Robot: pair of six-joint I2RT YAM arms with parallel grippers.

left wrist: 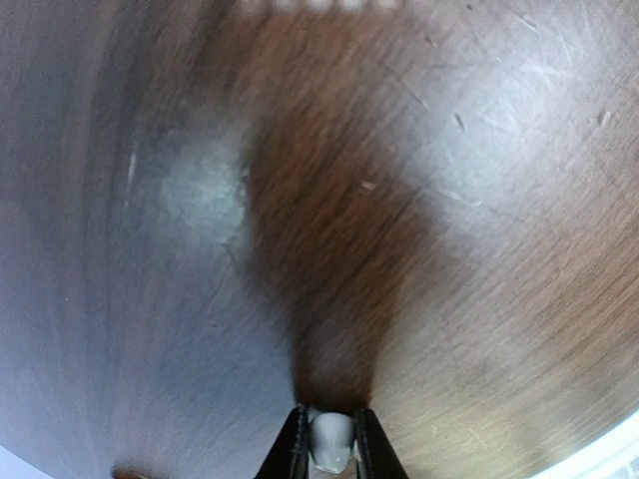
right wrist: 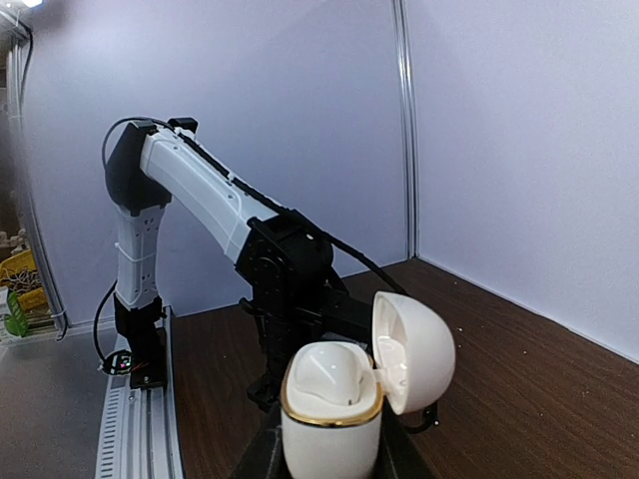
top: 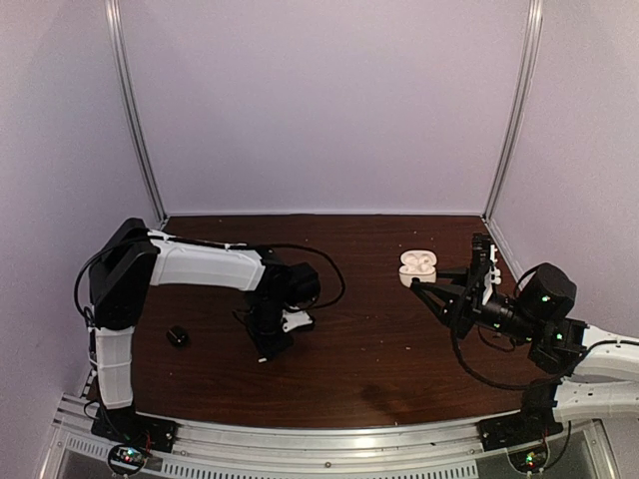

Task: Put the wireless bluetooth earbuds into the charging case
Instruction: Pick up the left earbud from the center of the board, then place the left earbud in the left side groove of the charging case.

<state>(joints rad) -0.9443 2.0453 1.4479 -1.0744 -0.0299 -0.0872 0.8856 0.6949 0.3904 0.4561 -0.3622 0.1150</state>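
A white earbud (left wrist: 329, 447), pale and rounded, sits pinched between the nearly closed jaws of the left gripper (top: 270, 341), low over the table (top: 379, 369) near its middle; the blurred wrist view hides which way its stem runs. The charging case (top: 417, 267) lies well off to that gripper's right, clamped in the right gripper (top: 422, 287) with its lid swung open, so the left arm must carry the bud rightward. Nothing stands between them, and a small black object (top: 178, 336) rests left of the left gripper, off the route.
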